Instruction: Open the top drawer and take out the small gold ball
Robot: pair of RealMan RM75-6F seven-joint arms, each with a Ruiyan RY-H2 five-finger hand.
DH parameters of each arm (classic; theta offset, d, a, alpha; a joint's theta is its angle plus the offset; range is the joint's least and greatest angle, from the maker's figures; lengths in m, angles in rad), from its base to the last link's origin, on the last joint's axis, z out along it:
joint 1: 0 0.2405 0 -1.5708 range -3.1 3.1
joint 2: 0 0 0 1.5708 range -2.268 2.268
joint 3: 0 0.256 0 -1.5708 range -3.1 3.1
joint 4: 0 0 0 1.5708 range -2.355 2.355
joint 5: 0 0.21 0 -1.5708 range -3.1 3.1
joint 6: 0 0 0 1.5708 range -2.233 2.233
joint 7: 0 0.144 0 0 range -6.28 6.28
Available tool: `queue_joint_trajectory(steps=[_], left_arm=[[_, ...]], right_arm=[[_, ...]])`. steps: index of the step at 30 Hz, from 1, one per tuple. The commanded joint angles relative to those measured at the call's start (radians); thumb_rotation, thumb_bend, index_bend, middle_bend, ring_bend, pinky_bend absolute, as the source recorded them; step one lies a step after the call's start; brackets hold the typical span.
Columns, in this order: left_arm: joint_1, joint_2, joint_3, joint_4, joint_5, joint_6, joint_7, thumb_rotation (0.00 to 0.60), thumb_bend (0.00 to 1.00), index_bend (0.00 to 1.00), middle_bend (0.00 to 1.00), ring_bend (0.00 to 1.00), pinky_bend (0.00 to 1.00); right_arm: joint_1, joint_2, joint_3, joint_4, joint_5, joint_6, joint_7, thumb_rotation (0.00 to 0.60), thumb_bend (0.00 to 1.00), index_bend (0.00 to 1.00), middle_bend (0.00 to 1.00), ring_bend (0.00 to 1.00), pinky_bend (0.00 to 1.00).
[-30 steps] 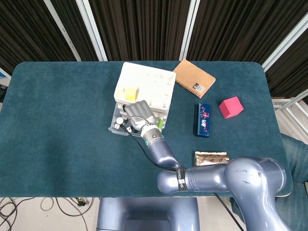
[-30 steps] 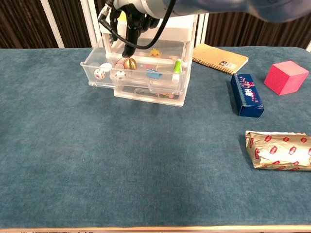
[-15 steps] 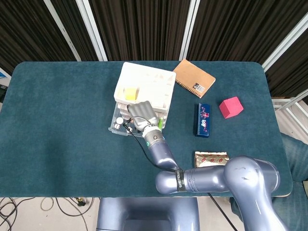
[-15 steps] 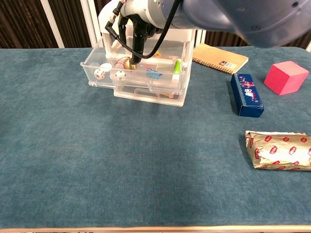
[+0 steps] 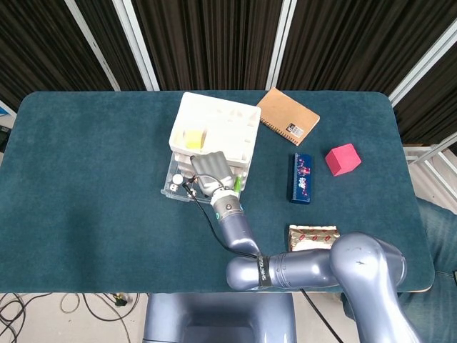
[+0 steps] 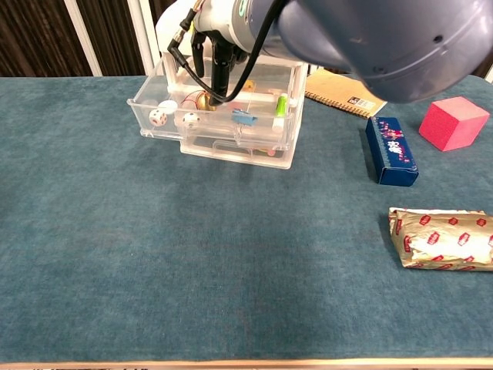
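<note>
The clear top drawer (image 6: 145,105) of the white drawer unit (image 5: 214,132) stands pulled out toward me. The small gold ball (image 6: 202,100) lies inside it, left of centre. My right hand (image 6: 219,54) hangs over the drawer, also seen from above as my right hand (image 5: 211,173). Its dark fingers (image 6: 219,81) point down into the drawer and touch the ball's right side, partly covering it. Whether the ball is pinched is hidden. My left hand shows in neither view.
Also in the drawer: a white die (image 6: 157,116), two white balls (image 6: 190,118), a blue piece (image 6: 245,117) and a green stick (image 6: 282,105). A brown notebook (image 6: 348,92), a blue box (image 6: 391,150), a pink cube (image 6: 454,122) and a foil packet (image 6: 441,239) lie to the right.
My right hand has shifted slightly right over the drawer, and its fingers have come down against the gold ball, which now shows less. Nothing else moved.
</note>
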Motion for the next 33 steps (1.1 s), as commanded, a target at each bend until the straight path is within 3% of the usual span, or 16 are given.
queue_joint_trajectory(steps=[1, 33], left_arm=[[0.0, 0.0, 0.0, 0.0, 0.0, -0.001, 0.0, 0.6, 0.24, 0.13, 0.0, 0.0, 0.0], [-0.003, 0.009, 0.003, -0.007, -0.002, -0.007, -0.004, 0.6, 0.24, 0.13, 0.0, 0.0, 0.0]], right_arm=[[-0.007, -0.007, 0.012, 0.001, 0.004, 0.002, -0.012, 0.6, 0.29, 0.38, 1.0, 1.0, 1.0], [-0.051, -0.096, 0.12, 0.039, -0.012, 0.028, -0.14, 0.6, 0.29, 0.4, 1.0, 1.0, 1.0]])
